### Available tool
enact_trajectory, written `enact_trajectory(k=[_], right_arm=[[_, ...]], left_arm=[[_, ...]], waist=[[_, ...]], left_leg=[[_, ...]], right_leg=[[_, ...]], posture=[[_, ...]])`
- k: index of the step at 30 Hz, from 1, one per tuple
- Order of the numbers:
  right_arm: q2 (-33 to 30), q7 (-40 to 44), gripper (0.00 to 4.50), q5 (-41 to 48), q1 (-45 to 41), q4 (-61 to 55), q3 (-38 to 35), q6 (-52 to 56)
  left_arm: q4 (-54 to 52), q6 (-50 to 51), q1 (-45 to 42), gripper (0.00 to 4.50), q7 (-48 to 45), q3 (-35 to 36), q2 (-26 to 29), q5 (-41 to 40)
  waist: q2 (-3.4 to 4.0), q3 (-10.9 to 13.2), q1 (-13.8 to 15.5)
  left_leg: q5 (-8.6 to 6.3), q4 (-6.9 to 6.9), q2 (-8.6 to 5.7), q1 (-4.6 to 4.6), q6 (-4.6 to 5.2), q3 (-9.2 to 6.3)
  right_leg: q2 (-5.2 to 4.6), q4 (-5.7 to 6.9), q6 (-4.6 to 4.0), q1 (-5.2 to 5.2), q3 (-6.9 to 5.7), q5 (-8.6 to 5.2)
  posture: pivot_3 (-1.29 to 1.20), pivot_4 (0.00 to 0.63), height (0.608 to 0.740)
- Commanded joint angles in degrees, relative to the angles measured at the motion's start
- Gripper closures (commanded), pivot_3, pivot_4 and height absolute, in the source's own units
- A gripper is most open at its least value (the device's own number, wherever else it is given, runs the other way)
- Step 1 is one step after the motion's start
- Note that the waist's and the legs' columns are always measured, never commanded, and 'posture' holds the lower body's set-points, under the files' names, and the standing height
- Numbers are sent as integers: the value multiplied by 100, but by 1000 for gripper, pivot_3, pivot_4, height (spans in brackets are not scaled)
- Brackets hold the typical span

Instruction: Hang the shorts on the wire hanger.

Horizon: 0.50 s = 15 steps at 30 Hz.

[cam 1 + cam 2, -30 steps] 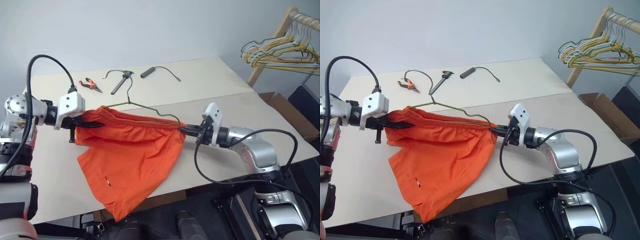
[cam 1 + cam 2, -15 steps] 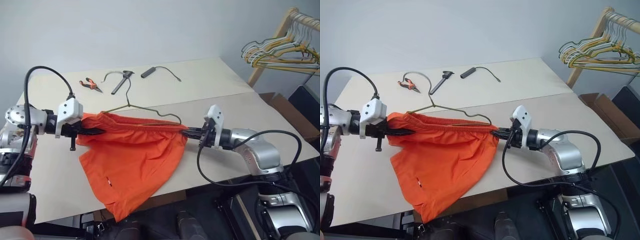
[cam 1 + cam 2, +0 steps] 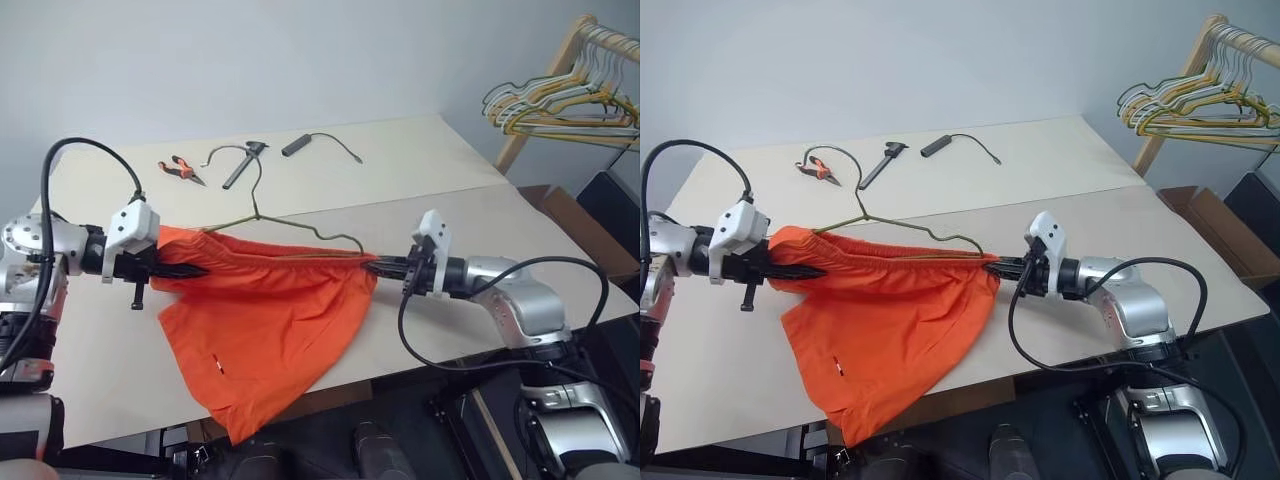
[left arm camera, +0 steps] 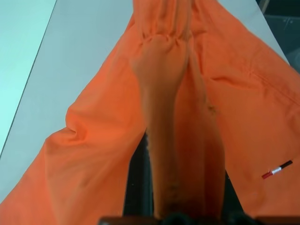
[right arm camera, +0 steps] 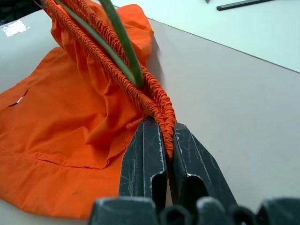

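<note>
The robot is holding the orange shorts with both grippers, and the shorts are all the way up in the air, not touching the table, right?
Not quite. Both the left gripper and right gripper do hold the orange shorts at the waistband, but the left eye view shows the legs lying on the table and drooping over its front edge.

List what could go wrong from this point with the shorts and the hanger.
1. The shorts are held only at the two waistband ends, by the left gripper and the right gripper, both shut on them. A slip at either end would likely drop the fabric to the table.
2. The wire hanger sits partly inside the stretched waistband with its hook free; more pulling might tip or bend it.
3. One leg hangs past the table edge and could snag.
</note>
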Motion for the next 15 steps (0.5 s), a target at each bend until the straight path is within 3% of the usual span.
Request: enact_trajectory(k=[1,6,15], right_arm=[[-305,-51,4475,-86,-35,128,-291,-55],[-419,55,4475,-52,-3,57,-351,-46],[-660,381,4475,2,-133,-515,-137,-89]], left_arm=[[144,-281,12,4500,111,176,305,268],[258,-419,-21,4500,510,93,231,585],[241,-913,2,4500,407,-431,189,1089]], waist=[[0,0,3],[0,0,3],[0,0,-13]], left_leg=[[0,0,0,0,0,0],[0,0,0,-1,0,1],[0,0,1,-2,0,2]], right_leg=[[0,0,0,0,0,0],[-1,0,0,0,0,0],[0,-5,0,0,0,0]], posture=[[-80,58,740],[-87,59,740],[-107,61,740]])
